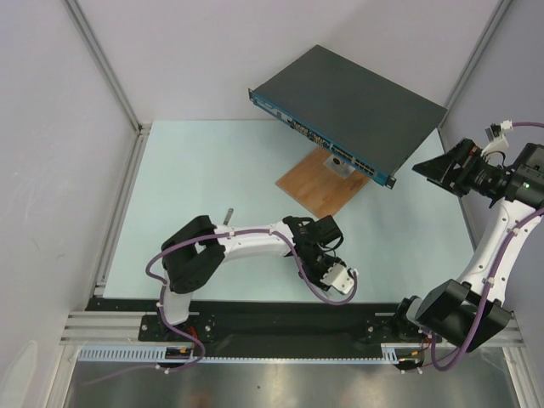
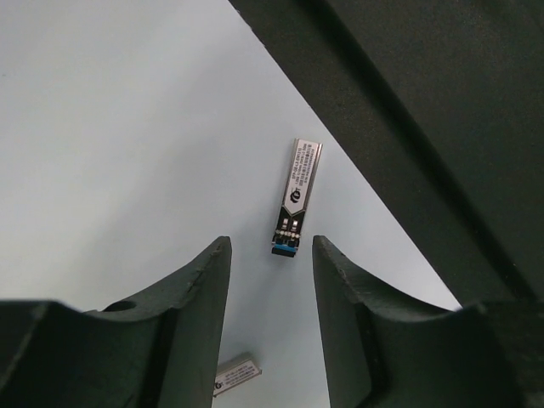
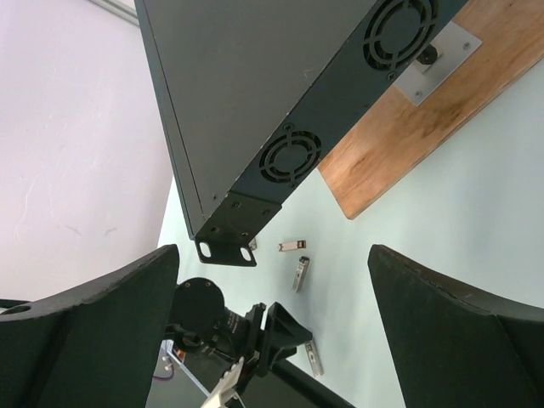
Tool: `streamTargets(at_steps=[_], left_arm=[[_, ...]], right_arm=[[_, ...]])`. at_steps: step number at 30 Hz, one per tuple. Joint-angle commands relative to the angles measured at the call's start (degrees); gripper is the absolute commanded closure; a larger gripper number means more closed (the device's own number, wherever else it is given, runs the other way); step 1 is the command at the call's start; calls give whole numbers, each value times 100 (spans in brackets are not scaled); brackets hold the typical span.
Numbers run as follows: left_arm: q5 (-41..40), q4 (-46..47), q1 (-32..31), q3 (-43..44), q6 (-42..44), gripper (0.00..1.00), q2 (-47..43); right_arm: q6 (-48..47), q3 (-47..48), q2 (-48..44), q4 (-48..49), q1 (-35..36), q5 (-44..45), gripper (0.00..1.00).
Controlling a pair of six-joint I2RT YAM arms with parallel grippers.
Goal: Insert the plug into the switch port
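Note:
The plug [image 2: 296,197], a small silver module with a blue end, lies flat on the pale table just beyond my left gripper [image 2: 270,246], which is open and holds nothing. A second module [image 2: 235,374] lies on the table under the gap between the fingers. The right wrist view shows a plug [image 3: 313,357] beside the left gripper [image 3: 285,336]. The switch [image 1: 353,106], a flat dark grey box with a blue front strip, stands raised above a wooden board [image 1: 319,183]. My right gripper [image 1: 429,168] hovers wide open off the switch's right corner [image 3: 225,234].
Two more silver modules [image 3: 291,246] [image 3: 300,274] lie on the table past the switch's mounting ear. A black base rail [image 1: 280,319] runs along the near edge, close to the left gripper [image 1: 327,259]. Grey walls and aluminium posts [image 1: 102,64] enclose the table.

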Motion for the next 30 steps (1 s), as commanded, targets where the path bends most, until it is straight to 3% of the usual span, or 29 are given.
streamTargets(at_steps=[1,5,17,26,27,30], left_arm=[[224,-40,-58,131,310,52,90],[206,127,-58,-36,293,53,134],[-22,399,-58,-353,398,69,91],[-58,338,47,-458,171,91,-242],[-40,303,83,-450,100,98,-339],[-58,66,258,-397,-348,100,-822]], right_arm=[[-207,191,-34,-65,-33,-174,0],[-242,182,-25,-83,-42,-174,0],[-120,50,-34,92,-59,-227,0],[38,6,-43,259,-59,-236,2],[74,-20,-51,382,-51,-236,2],[380,-29,-51,637,11,-245,4]])
